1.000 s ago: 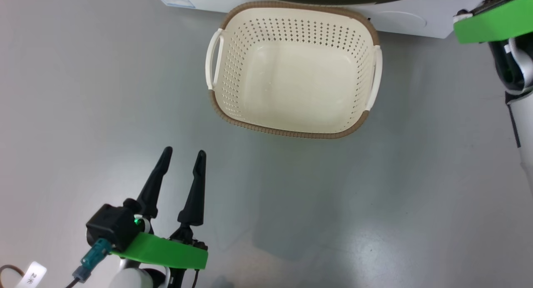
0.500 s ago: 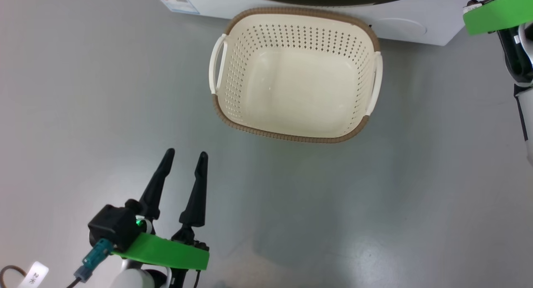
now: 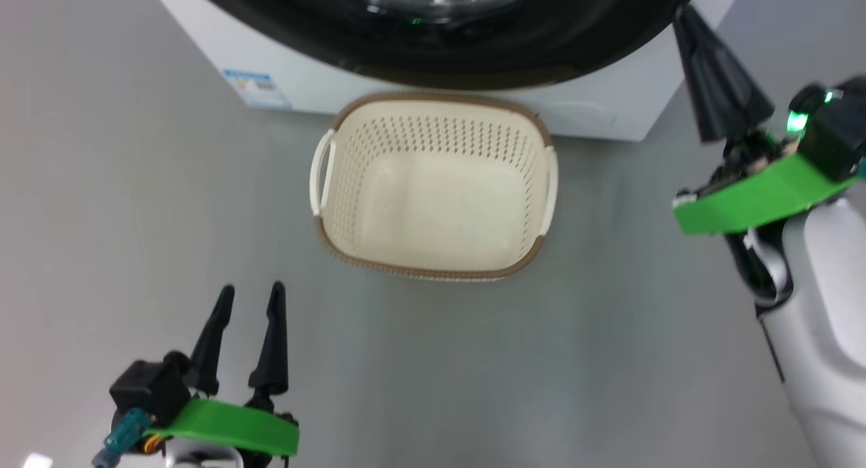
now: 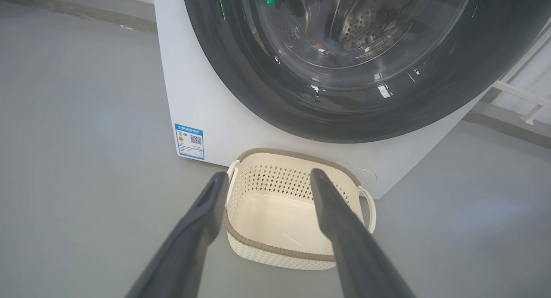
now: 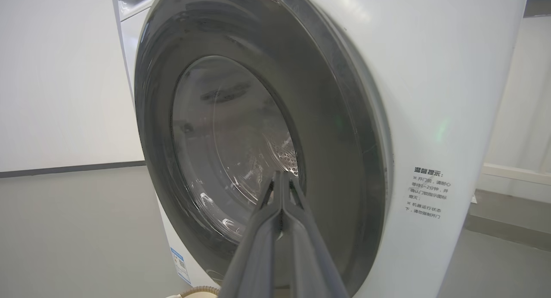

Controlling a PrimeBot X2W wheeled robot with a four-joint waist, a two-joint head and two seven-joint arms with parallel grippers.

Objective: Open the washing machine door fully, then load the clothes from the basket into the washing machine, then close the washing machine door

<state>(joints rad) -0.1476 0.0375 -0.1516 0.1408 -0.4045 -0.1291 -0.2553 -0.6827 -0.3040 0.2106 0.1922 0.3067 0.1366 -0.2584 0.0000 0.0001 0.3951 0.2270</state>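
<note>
Right gripper (image 3: 683,15), fingers pressed together, is hovering upper right, just off the right rim of the washing machine door (image 3: 555,49), which is sitting flush at top centre, while left gripper (image 3: 250,293), spread, is hanging lower left, farther off.

basket (image 3: 433,135): cream, perforated, brown rim | washing machine (image 3: 318,82): white | door (image 3: 541,55): black | floor (image 3: 135,218): grey

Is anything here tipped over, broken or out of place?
Nothing stands out. The basket sits upright and empty on the floor, just in front of the washing machine. The washing machine door looks shut and undamaged, and I see no spill.
</note>
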